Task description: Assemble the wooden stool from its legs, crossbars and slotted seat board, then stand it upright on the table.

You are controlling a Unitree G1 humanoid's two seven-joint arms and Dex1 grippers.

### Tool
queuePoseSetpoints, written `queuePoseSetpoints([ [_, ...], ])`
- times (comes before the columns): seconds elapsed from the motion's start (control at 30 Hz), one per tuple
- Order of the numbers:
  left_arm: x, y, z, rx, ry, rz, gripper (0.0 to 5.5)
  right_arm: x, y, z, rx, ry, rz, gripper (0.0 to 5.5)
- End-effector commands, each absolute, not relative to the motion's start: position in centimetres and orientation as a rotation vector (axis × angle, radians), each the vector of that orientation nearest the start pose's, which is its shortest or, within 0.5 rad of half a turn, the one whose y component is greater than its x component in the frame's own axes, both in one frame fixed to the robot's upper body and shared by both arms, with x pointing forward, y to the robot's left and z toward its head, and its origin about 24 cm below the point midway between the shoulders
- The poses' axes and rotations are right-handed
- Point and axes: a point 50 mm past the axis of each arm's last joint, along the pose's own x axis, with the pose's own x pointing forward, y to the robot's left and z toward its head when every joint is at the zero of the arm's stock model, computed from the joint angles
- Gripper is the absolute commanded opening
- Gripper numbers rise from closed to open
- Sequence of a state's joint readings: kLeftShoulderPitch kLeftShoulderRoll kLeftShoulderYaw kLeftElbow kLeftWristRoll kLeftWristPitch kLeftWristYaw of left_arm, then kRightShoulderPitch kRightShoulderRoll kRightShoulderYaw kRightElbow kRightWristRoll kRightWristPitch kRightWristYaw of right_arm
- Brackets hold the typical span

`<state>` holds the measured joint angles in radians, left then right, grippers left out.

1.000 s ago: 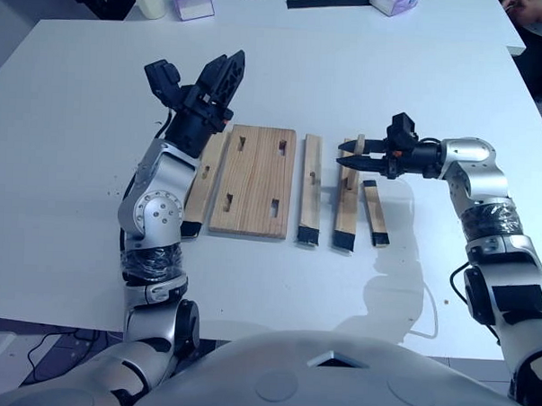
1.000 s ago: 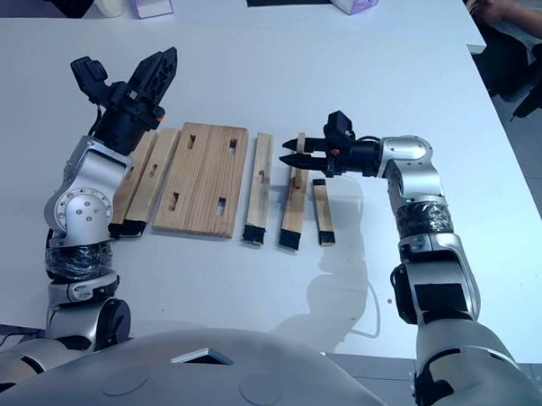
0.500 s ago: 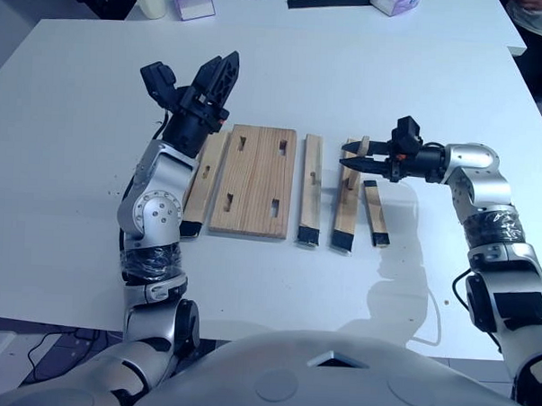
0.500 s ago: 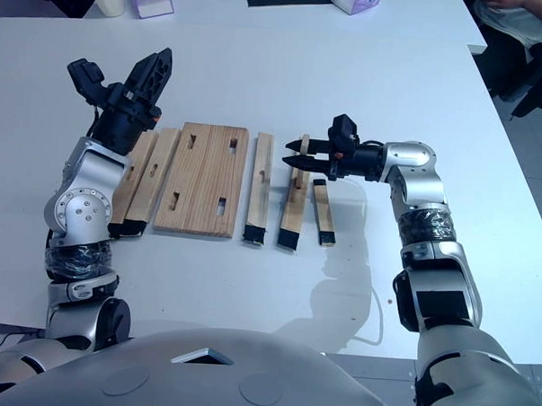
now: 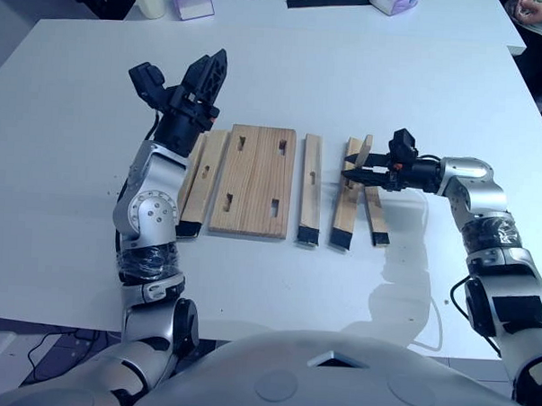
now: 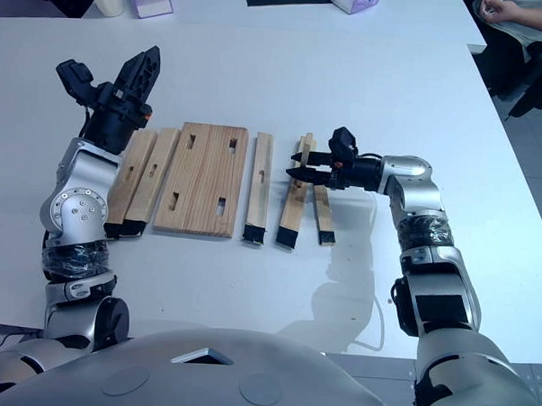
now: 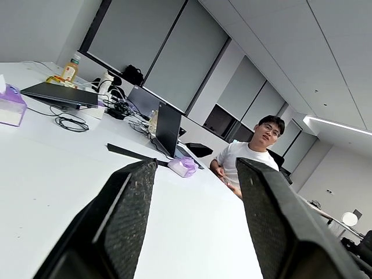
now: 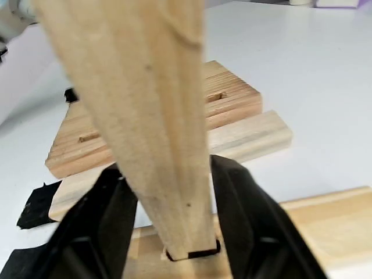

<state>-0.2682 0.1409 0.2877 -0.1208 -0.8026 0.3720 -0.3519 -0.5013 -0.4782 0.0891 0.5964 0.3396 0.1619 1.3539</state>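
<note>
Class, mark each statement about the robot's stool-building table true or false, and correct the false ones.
1. The right gripper grips a short wooden crossbar. True.
2. The seat board stands on its edge. False: it lies flat on the table.
3. The left gripper is raised above the table, open and empty. True.
4. The seat board has six slots. False: four slots show.
5. The stool is already assembled. False: the legs lie loose on the table beside the seat board.
</note>
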Motion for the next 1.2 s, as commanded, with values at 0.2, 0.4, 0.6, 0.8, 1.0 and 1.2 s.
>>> queuePoseSetpoints([
  [0.2, 28.3, 19.4, 13.4, -0.634, -0.251, -0.391, 2.52, 27.5, -21.9, 6.7, -0.017, 0.444, 1.269, 2.63],
  [0.4, 27.8, 19.9, 13.1, -0.63, -0.253, -0.369, 2.52, 26.8, -25.5, 9.4, -0.054, 0.403, 1.145, 2.63],
  [0.6, 27.8, 19.7, 12.9, -0.642, -0.267, -0.346, 2.52, 28.7, -22.8, 15.0, -0.038, 0.155, 1.133, 2.63],
  [0.8, 28.1, 19.5, 12.9, -0.651, -0.269, -0.342, 2.52, 29.5, -15.5, 17.2, 0.067, 0.039, 1.183, 2.63],
  [1.0, 28.3, 19.5, 12.5, -0.658, -0.26, -0.327, 2.52, 29.7, -13.6, 15.5, 0.108, 0.106, 1.17, 2.63],
  [1.2, 28.1, 19.2, 12.2, -0.672, -0.26, -0.316, 2.52, 30.2, -13.2, 15.9, 0.123, 0.091, 1.16, 2.63],
])
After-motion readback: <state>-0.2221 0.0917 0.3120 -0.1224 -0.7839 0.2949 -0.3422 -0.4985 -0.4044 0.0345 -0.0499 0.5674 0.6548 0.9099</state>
